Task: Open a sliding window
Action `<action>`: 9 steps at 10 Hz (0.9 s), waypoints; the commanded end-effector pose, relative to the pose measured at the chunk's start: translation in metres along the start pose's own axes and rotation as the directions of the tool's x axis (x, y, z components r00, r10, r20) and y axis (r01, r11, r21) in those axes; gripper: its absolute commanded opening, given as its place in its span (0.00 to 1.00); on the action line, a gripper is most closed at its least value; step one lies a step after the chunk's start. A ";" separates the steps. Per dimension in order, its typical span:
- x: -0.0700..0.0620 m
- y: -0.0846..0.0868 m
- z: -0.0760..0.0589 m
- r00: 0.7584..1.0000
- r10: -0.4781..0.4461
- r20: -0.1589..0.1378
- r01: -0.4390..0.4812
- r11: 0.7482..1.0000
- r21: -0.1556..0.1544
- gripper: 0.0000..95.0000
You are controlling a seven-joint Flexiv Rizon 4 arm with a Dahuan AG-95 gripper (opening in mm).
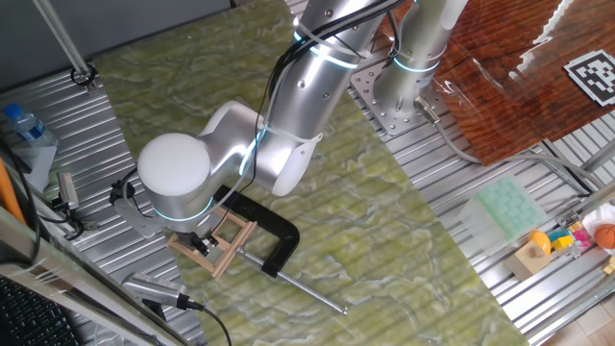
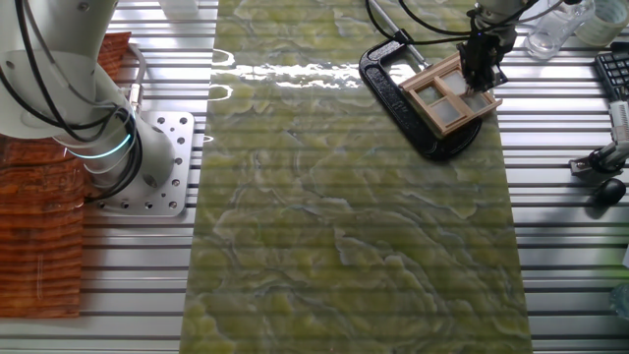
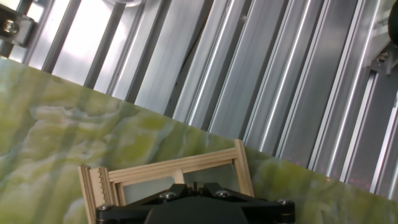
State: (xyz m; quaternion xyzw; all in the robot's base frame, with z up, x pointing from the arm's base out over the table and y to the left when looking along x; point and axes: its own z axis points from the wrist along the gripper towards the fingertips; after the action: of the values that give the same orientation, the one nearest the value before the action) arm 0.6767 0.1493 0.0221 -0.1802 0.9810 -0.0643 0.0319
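The sliding window (image 2: 447,98) is a small light-wood frame with greyish panes, lying flat on the green mat and held in a black C-clamp (image 2: 393,84). In one fixed view the window (image 1: 223,245) peeks out below the arm's white wrist, with the dark fingers showing just below it. My gripper (image 2: 480,77) points down onto the window's right part. In the hand view the gripper (image 3: 194,186) shows its two dark fingers drawn close together over the window (image 3: 174,167), at the middle bar. Where the fingertips meet the wood is hidden.
The clamp's steel screw rod (image 1: 307,288) sticks out toward the mat's front. Ribbed aluminium table (image 3: 280,81) surrounds the green mat (image 2: 344,226). A water bottle (image 1: 24,125), a pale green tray (image 1: 504,207) and small toys (image 1: 567,240) lie at the sides. The arm's base (image 2: 147,167) stands left.
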 end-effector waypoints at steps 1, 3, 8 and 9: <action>0.000 0.001 0.000 1.000 -0.001 0.000 0.001 1.000 -0.003 0.00; 0.000 0.001 0.000 1.000 -0.001 0.002 0.001 1.000 -0.007 0.00; 0.001 0.006 0.000 1.000 -0.002 0.004 0.002 1.000 -0.011 0.00; 0.001 0.006 0.000 1.000 -0.002 0.005 0.002 1.000 -0.012 0.00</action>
State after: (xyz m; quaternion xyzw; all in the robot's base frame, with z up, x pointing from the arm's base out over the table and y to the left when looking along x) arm 0.6742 0.1546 0.0210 -0.1815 0.9811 -0.0584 0.0333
